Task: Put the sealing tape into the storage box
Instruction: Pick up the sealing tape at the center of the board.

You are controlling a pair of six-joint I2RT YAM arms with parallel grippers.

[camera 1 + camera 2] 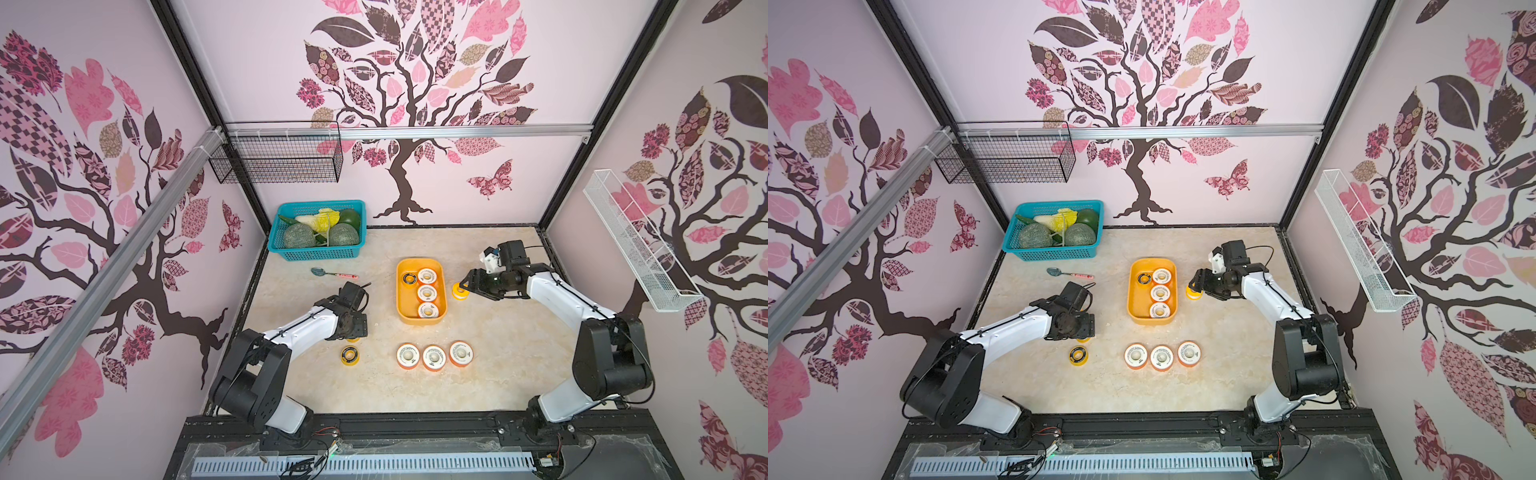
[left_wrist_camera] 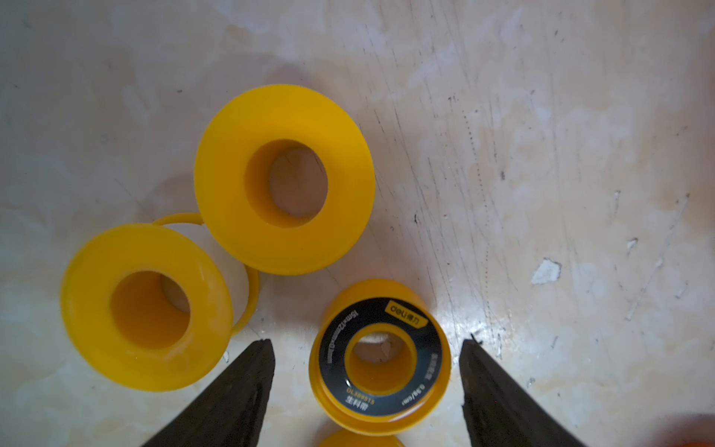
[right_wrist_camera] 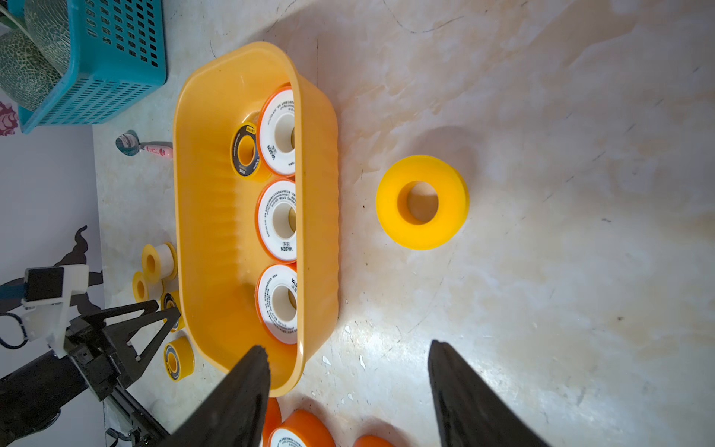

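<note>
The left gripper [image 2: 369,346] hangs over the table [image 2: 541,116] with its jaws apart. A small black-faced spool [image 2: 379,363] lies flat between them with a gap on each side, so nothing is gripped. Just beyond it lie two plain yellow spools [image 2: 284,178], close against each other. A second black-faced spool [image 1: 350,355] lies on the table near this gripper.

The right gripper [image 3: 348,348] is also spread wide and holds nothing. Ahead of it a single plain yellow spool [image 3: 421,203] lies flat on the table, just beside the outer long wall of the storage box [image 3: 209,201] and apart from it. Inside the box three orange-rimmed white-faced spools [image 3: 280,220] lie in a row along one long wall, and a boxed black-faced spool [image 3: 245,151] lies beside the end one.

On the table, near the short end of the box that faces the robot, a row of three orange-rimmed spools [image 1: 434,357] is seen. Far to the left are a teal basket [image 1: 316,251] with vegetables and a spoon [image 1: 334,274].
</note>
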